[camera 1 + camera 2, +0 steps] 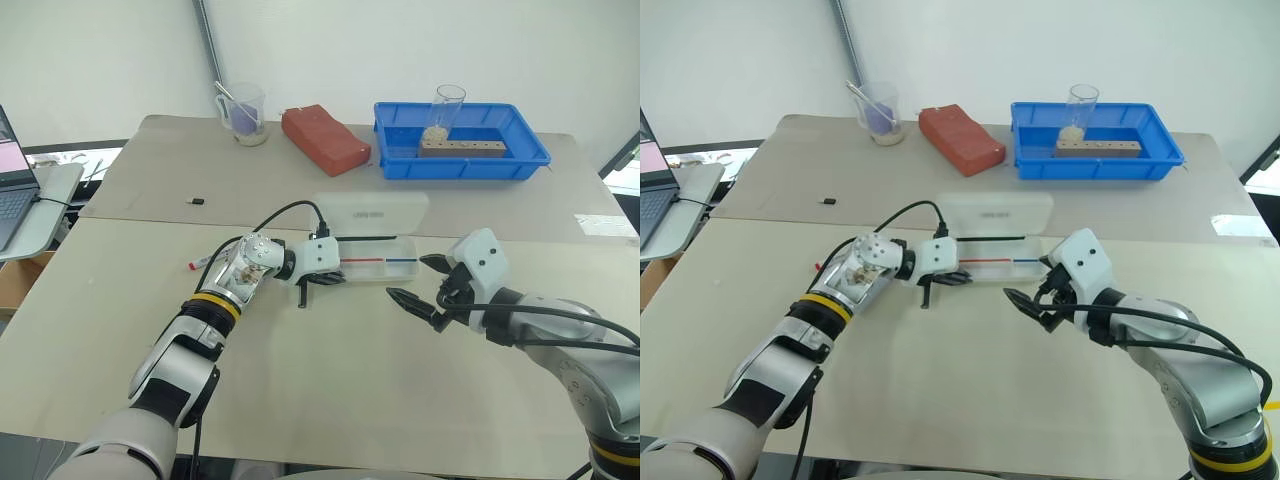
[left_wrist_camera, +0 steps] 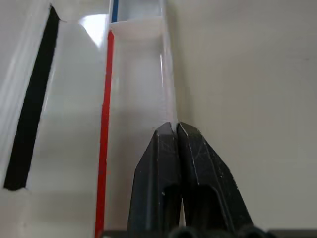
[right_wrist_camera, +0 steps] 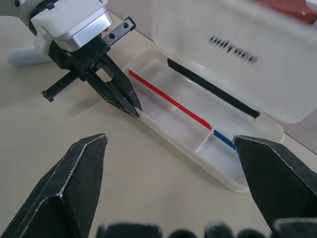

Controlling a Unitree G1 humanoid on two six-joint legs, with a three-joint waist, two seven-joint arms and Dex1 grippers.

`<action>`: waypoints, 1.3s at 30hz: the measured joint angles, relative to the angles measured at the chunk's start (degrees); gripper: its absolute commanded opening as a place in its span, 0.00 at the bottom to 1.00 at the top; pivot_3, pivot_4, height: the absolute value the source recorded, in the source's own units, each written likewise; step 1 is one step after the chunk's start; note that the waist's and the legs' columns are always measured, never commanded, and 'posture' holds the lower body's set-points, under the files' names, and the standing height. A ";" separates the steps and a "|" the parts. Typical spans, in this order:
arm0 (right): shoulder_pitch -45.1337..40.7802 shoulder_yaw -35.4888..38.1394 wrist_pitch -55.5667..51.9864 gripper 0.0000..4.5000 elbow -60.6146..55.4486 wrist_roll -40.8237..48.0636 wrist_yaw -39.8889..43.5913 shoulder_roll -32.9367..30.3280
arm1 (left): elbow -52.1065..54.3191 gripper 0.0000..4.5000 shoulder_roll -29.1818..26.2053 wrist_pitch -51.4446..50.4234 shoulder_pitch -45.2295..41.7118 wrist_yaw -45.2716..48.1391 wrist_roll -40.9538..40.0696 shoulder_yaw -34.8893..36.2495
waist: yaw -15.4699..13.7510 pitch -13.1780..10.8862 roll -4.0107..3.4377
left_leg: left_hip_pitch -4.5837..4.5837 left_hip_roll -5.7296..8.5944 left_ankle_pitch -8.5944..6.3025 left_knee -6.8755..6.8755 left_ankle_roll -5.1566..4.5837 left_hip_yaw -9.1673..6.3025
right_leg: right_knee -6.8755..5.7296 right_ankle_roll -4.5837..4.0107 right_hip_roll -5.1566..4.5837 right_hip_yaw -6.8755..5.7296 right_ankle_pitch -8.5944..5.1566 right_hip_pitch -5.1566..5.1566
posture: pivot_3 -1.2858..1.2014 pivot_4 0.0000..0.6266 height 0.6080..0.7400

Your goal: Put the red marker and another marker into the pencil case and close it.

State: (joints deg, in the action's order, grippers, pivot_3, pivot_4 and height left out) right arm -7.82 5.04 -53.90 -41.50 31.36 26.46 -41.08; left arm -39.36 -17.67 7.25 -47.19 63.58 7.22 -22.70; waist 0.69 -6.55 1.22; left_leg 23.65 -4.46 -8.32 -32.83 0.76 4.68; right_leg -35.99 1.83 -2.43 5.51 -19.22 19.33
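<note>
beige desk [image 1: 330,370] carries the work, with a white wall behind. the case [image 1: 375,228] lies open near the middle of the desk, lid tipped back, tray toward the robot. inside the tray are a thin red strip along the lengthwise divider's top edge, a thin blue strip on the same edge beside a small end compartment, and a black strip [image 3: 213,89] along the hinge side. the left gripper [image 3: 134,106] sits at the tray's near wall, jaws together; the left wrist view puts the tips against that wall's edge, and whether they pinch it cannot be told. the right gripper [image 1: 418,281] hovers just beside the tray's right end, jaws wide apart and holding nothing. the red marker [image 1: 203,260] lies on the desk behind the left forearm, well left of the case; only its red end and some white barrel show. at the far side stand a cup [image 1: 245,112] holding something purple, a red brick [image 1: 325,139] and a blue tray [image 1: 462,160] with a glass [image 1: 443,118]. a laptop [image 1: 12,180] sits at the left edge.
</note>
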 measured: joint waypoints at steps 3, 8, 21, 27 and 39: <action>0.00 -0.01 0.01 1.00 0.16 -0.31 0.03 0.08 | -0.17 0.01 -0.04 0.14 -0.01 0.12 0.50 -0.01 | 0.03 0.00 -0.01 | 0.00 0.00 0.00 0.00 -0.01 -0.02 | -0.01 0.00 0.00 -0.01 0.00 0.00 | 0.52 0.24 1.00; -0.02 0.02 0.02 1.00 0.43 -0.33 0.74 0.10 | 2.52 0.01 -2.07 -0.66 0.20 3.41 -0.16 0.07 | 0.07 0.03 -0.04 | 0.02 0.00 0.01 0.01 -0.01 -0.02 | -0.02 0.00 0.01 -0.01 0.00 0.03 | 0.52 0.24 1.00; 2.30 2.85 0.01 1.00 -0.70 3.56 7.24 -3.35 | 37.34 0.01 -15.54 -16.75 16.66 14.22 -7.55 1.00 | -0.17 0.15 -0.26 | -0.01 -0.04 0.04 -0.05 -0.05 -0.01 | -0.04 -0.04 -0.03 -0.04 -0.02 -0.09 | 0.52 0.24 1.00; 3.77 3.35 0.01 1.00 -1.25 5.17 9.15 -4.76 | 42.03 0.01 -14.63 -21.21 19.17 10.55 -8.13 1.01 | 0.04 0.13 -0.23 | 0.01 -0.04 0.04 -0.06 -0.06 -0.05 | -0.04 -0.04 -0.01 -0.03 -0.03 -0.07 | 0.52 0.24 1.00; 9.19 6.23 -0.82 1.00 -2.89 10.12 15.06 -10.60 | 38.92 0.01 -13.82 -17.68 19.89 8.04 -7.18 -0.84 | -0.17 0.10 -0.17 | 0.05 -0.01 0.04 -0.06 -0.07 -0.08 | -0.01 -0.05 -0.03 -0.03 -0.03 -0.08 | 0.52 0.24 1.00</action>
State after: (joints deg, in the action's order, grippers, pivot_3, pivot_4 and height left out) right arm 1.37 11.26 -54.72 -44.39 41.48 41.52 -51.67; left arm -0.44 -31.49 -10.43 -27.30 71.61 0.03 -23.54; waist 0.51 -6.46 1.05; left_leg 23.70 -4.47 -8.29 -32.90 0.69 4.60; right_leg -36.00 1.78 -2.45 5.48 -19.25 19.26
